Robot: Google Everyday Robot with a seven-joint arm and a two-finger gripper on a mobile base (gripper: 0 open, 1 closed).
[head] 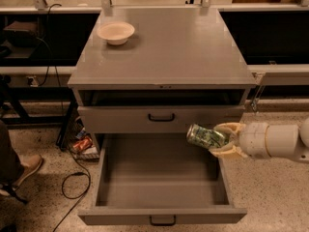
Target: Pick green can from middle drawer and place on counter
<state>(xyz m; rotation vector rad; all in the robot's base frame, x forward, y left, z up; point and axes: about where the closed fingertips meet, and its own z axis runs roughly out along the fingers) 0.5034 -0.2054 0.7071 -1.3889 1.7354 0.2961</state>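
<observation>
The green can (pixel 206 136), shiny with silver ends, lies on its side in my gripper (pixel 226 139), which is shut on it. The white arm comes in from the right edge. The can hangs above the right side of the open middle drawer (pixel 161 180), close below the front of the drawer above. The middle drawer is pulled far out and its inside shows nothing else. The grey counter (pixel 178 47) is the broad flat top of the cabinet, above and behind the can.
A cream bowl (pixel 116 32) stands at the counter's back left. The drawer above (pixel 161 116) is shut, with a black handle. A person's shoe (pixel 21 170) and cables lie on the floor at left. A rail runs behind the cabinet.
</observation>
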